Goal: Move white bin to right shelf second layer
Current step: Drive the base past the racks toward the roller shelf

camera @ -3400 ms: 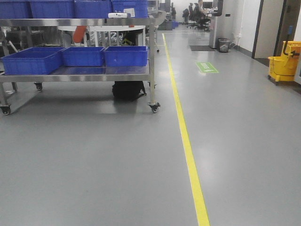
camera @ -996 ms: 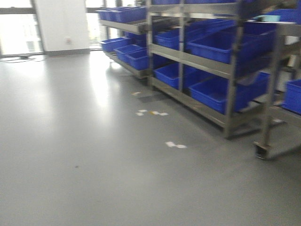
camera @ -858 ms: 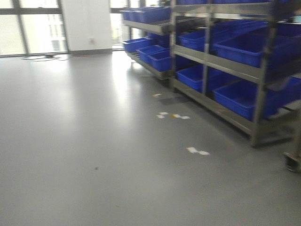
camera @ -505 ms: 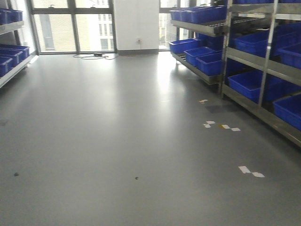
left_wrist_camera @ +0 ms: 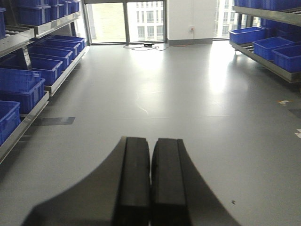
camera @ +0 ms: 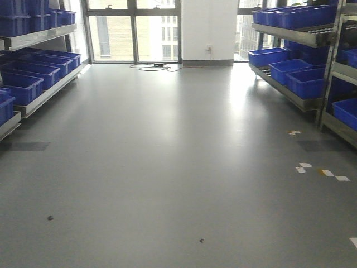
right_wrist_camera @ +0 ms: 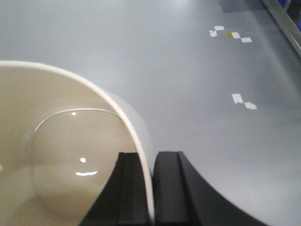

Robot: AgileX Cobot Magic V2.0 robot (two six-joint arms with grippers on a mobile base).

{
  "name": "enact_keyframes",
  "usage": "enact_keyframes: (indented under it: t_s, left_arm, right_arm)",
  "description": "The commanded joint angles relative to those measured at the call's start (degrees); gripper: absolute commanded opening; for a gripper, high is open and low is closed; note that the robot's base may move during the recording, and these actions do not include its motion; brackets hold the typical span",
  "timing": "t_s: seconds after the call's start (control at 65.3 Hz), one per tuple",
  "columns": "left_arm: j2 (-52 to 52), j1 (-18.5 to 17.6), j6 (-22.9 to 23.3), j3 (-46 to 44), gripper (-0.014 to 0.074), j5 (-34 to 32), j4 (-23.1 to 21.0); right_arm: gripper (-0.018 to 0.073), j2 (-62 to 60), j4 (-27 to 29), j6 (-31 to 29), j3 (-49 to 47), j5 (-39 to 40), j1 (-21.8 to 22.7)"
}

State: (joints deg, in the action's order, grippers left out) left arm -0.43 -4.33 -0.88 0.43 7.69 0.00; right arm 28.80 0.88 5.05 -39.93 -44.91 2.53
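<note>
In the right wrist view, the white bin [right_wrist_camera: 61, 141] fills the lower left: glossy cream, its hollow inside facing the camera. My right gripper [right_wrist_camera: 148, 157] is shut on the bin's rim, with one black finger [right_wrist_camera: 129, 188] inside the wall and the other outside. The bin hangs above grey floor. My left gripper [left_wrist_camera: 150, 143] is shut with nothing between its pads [left_wrist_camera: 136, 179], also above the floor. The right shelf [camera: 304, 39] is a steel rack along the right side of the front view. Its levels carry blue crates [camera: 307, 81]. Its second layer can be picked out from here.
Another steel rack with blue crates [camera: 33, 72] lines the left side. Windows [camera: 134, 30] and a white pillar [camera: 209, 28] close the far end, with cables [camera: 153, 66] on the floor there. White tape marks [camera: 321, 170] lie on the grey floor near the right rack.
The front view has swung left. The right-hand rack slid from the middle of the picture to its right edge. The windows and the left rack came into sight.
</note>
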Motion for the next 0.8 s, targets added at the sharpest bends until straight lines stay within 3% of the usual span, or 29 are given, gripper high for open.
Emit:
enact_keyframes:
  t_s: [0.0, 0.781]
  left_arm:
    - [-0.92, -0.24, 0.17, 2.11, 0.0085, -4.93, 0.0]
    - [-0.92, -0.24, 0.17, 2.11, 0.0085, -4.93, 0.0]
  right_arm:
    - [0.0056, 0.14, 0.25, -0.2, -1.62, 5.2, 0.28]
    - [0.0056, 0.14, 0.25, -0.2, -1.62, 5.2, 0.28]
